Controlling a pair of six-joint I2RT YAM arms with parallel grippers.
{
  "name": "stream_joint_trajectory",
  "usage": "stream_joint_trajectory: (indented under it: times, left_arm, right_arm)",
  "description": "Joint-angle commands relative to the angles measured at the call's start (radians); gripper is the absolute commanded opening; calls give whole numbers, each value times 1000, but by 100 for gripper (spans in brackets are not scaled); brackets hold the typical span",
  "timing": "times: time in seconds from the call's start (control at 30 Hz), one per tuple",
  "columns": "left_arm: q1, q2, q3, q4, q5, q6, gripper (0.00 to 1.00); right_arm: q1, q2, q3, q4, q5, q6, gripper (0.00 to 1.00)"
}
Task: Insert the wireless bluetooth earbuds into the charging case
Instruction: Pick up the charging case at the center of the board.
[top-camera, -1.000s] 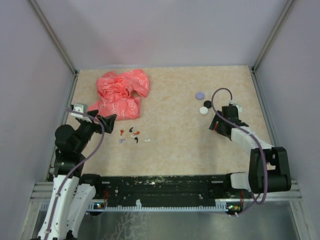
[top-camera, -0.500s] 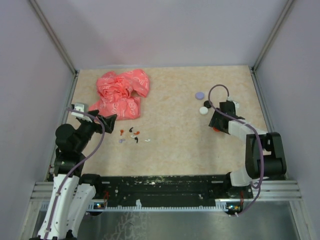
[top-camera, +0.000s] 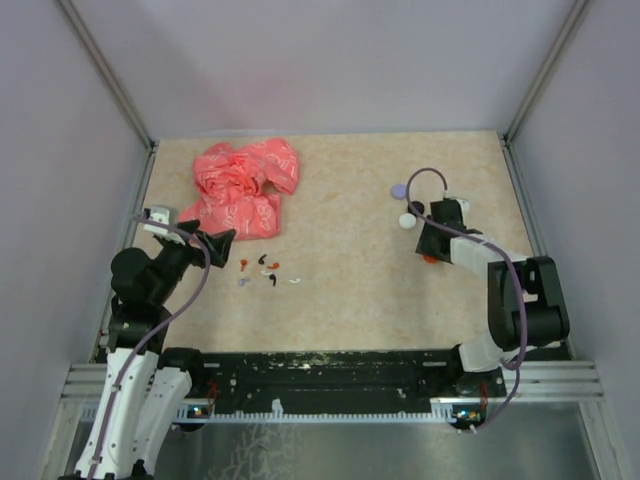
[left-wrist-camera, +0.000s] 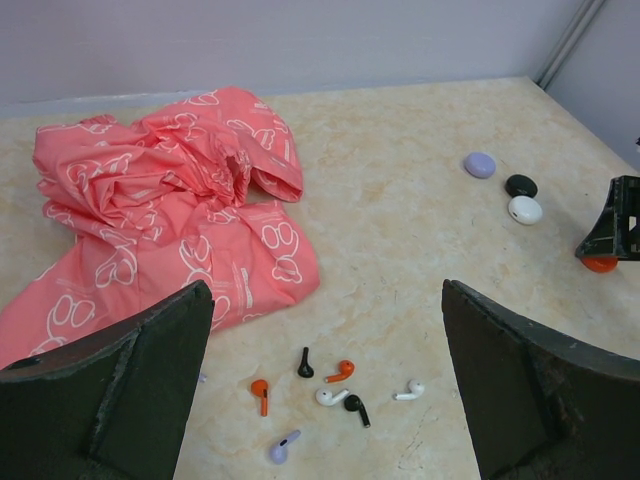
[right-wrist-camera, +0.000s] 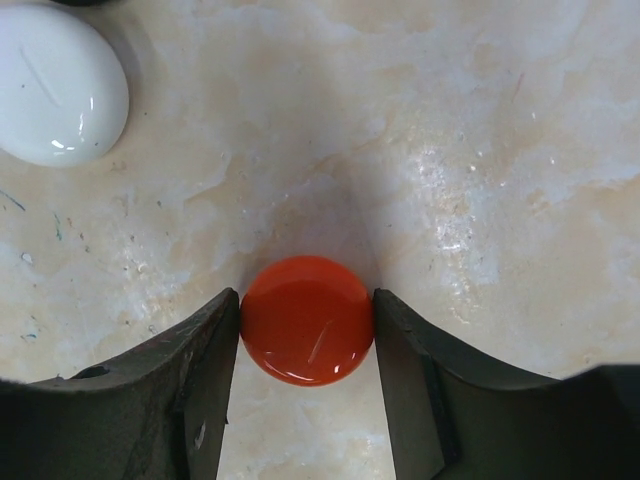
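Observation:
Several earbuds lie loose on the table in black, orange-red, white and pale purple. In the left wrist view they sit below my open, empty left gripper: two black ones, two orange ones, two white ones and purple ones. My left gripper hovers just left of them. My right gripper is shut on a round red charging case, a finger touching each side, low at the table. The right gripper is at the right of the table.
A white case, a black case and a pale purple case lie just beyond the right gripper. The white case shows at the right wrist view's top left. A crumpled pink cloth lies at the back left.
My right arm has folded in, shifting the gripper slightly left and back with the red case between its fingers. The left arm and the earbuds have not moved.

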Motion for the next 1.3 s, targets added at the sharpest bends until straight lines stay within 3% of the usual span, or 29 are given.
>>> stream_joint_trajectory:
  times: [0.0,0.3,0.8,1.03,1.27]
  left_arm:
    - [-6,8,19,14,42,-10,100]
    - [-6,143,34,27,217,-129,100]
    - [-30,379,17,162,545,-348,95]
    - [-159,408,-4,233,501,-406,94]
    - [-232,488,-13,292,514,-477,84]
  right_arm:
    - [40,14,24,-47,16,-20,51]
    - [168,-80,51,-57,-34,-93,43]
    - [551,-274,198,-85,-217,-404,42]
    - [736,-315,217,-35,-276,-595,43]
    - [784,-378,183,56,-387,-704,43]
